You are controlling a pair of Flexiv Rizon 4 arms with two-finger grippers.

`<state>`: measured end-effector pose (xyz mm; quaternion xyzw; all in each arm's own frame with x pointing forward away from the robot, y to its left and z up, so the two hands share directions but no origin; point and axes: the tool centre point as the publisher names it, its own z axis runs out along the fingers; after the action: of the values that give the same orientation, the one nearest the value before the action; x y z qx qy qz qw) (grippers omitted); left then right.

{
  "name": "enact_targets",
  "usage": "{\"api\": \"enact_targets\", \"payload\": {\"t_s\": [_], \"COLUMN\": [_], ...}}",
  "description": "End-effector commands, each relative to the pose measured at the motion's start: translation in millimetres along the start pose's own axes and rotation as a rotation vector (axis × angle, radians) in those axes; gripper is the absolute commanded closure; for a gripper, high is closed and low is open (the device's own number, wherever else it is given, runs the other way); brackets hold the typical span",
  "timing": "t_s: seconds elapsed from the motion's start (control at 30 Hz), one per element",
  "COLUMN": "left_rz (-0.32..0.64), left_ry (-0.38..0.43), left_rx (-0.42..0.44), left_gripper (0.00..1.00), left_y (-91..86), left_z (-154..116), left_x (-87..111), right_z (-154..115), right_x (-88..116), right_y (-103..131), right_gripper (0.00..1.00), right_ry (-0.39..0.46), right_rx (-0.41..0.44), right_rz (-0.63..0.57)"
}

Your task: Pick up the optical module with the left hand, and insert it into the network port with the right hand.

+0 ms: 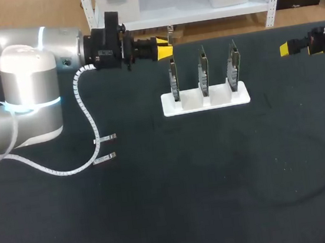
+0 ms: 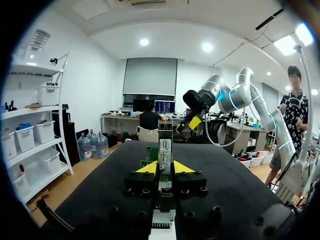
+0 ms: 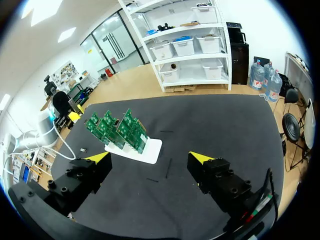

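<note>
The optical module point(image 2: 165, 149) is a slim metal piece with a white label. It stands upright between the yellow tips of my left gripper point(image 2: 165, 167), which is shut on it. In the head view the left gripper point(image 1: 166, 51) hangs just behind the left end of the white stand point(image 1: 193, 103), pointing right. The stand holds three upright green network boards point(image 1: 203, 69). My right gripper point(image 1: 290, 48) is at the table's far right, well away from the boards. In the right wrist view it point(image 3: 150, 159) is wide open with nothing between its fingers, and the boards point(image 3: 117, 131) lie ahead of it.
My left arm's white spiral cable point(image 1: 89, 127) droops onto the black table point(image 1: 218, 186) at the left, with two more optical modules lying beside it. The table's back edge runs just behind the left gripper.
</note>
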<state>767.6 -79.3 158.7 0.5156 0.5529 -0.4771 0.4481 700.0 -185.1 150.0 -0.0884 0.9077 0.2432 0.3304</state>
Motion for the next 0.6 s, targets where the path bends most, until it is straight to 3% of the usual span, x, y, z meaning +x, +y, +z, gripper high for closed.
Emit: {"api": "enact_targets", "payload": {"t_s": [0.03,0.1,0.23,0.4,0.5,0.6], "left_rz": [0.000,0.000,0.000,0.000,0.000,0.000], "left_ry": [0.001,0.001,0.001,0.001,0.001,0.001], "left_rx": [0.000,0.000,0.000,0.000,0.000,0.000], "left_gripper": [1.00,1.00,1.00,1.00,1.00,1.00], "left_y": [1.0,1.0,1.0,1.0,1.0,1.0], "left_z": [0.7,0.7,0.7,0.7,0.7,0.7], "left_x": [0.1,0.1,0.1,0.1,0.1,0.1], "right_z": [0.0,0.1,0.3,4.4,8.0,14.0], "right_x": [0.0,-4.0,-30.0,-58.6,-63.3,-58.4], "right_y": [0.0,0.2,19.3,63.7,82.4,93.7], "right_gripper": [0.00,0.00,0.00,0.00,0.00,0.00], "right_ry": [0.000,-0.017,-0.048,-0.027,0.025,0.046], "right_rx": [0.000,-0.006,-0.139,-0.325,-0.426,-0.419], "right_rz": [0.000,-0.050,-0.265,-0.507,-0.498,-0.496]}}
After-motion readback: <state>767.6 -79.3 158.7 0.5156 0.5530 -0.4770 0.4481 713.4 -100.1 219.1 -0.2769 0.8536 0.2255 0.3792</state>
